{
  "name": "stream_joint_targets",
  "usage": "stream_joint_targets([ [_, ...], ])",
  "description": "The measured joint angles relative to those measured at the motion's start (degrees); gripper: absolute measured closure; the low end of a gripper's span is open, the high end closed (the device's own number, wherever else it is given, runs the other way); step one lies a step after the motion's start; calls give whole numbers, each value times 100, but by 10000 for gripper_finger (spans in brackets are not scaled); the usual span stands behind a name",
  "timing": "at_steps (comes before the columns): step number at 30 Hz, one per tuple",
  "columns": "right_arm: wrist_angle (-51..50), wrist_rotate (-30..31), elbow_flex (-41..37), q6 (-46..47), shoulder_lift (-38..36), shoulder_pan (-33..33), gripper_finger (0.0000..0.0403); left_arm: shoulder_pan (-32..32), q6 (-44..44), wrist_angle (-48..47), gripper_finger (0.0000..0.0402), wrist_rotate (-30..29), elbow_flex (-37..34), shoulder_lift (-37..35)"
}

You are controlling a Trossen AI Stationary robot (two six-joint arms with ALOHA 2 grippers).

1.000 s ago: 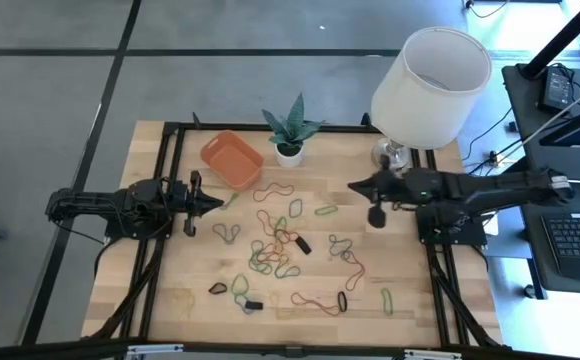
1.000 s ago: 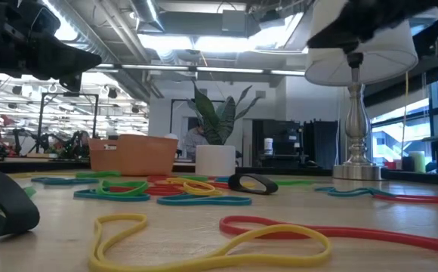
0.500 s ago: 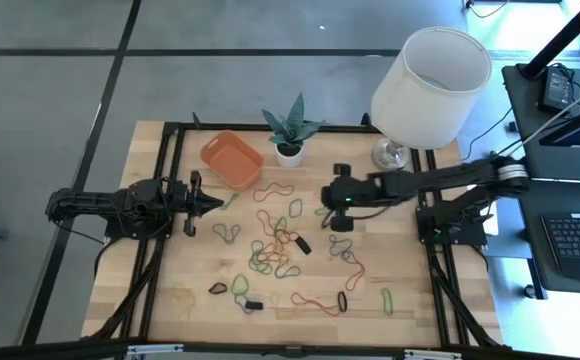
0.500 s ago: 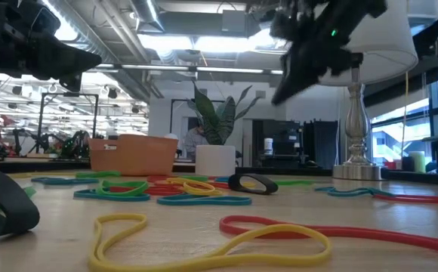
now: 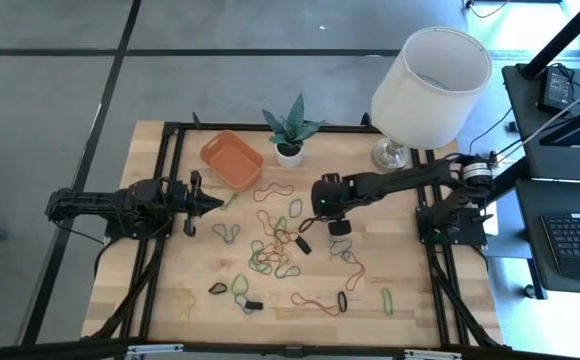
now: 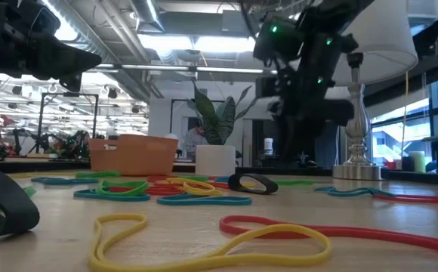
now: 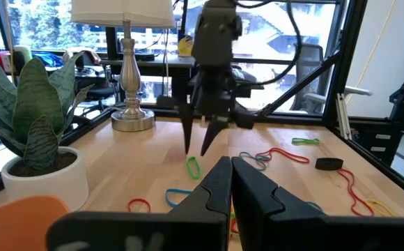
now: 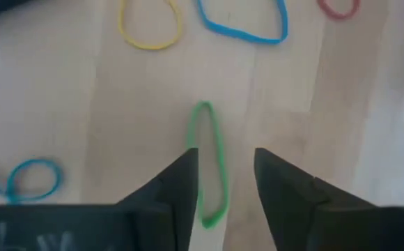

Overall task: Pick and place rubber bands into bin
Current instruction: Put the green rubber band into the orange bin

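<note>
Fingers of our right gripper stand apart, pointing down at the wooden table, and they hold nothing. Between and just ahead of our tips lies a green rubber band, a narrow loop flat on the wood; one long side of it runs under the edge of one finger, while the other finger stands clear of it. Whether a tip touches the band we cannot tell. Beyond this loop, farther from our fingertips, lie a yellow band, a blue band and part of a red one; another blue loop sits off to the side.

From above, our right gripper hangs over the middle of the table, past the scattered rubber bands that spread toward the near edge. The orange bin sits well away from these fingers, at the far side of the table beside the small potted plant, and nothing shows inside it. A white lamp stands at the far right corner.

Our left gripper waits near the bin with its fingers pressed together and nothing between them; the left wrist view shows them closed, with the right arm's spread tips above the green loop.
</note>
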Motion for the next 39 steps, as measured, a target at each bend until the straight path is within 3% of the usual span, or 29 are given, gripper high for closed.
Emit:
stream_joint_targets([
  [9, 328, -78, 25, 99, 648, -334, 262, 2, 0, 0, 395, 0, 2, 0],
  [13, 302, -374, 43, 487, 819, -403, 301, 0, 0, -2, 395, 0, 2, 0],
  [18, 312, -524, 34, 846, 808, -382, 387, 1, 0, -1, 395, 0, 1, 0],
  [23, 168, -660, 265, 1384, 578, -361, 393, 2, 0, -3, 395, 0, 0, 0],
  [32, -320, -194, 2580, 1216, 590, -366, 401, 2, 0, -4, 395, 0, 0, 0],
  [39, -658, 0, 4879, 1210, 1809, -685, 402, 2, 0, -2, 395, -4, 1, 0],
])
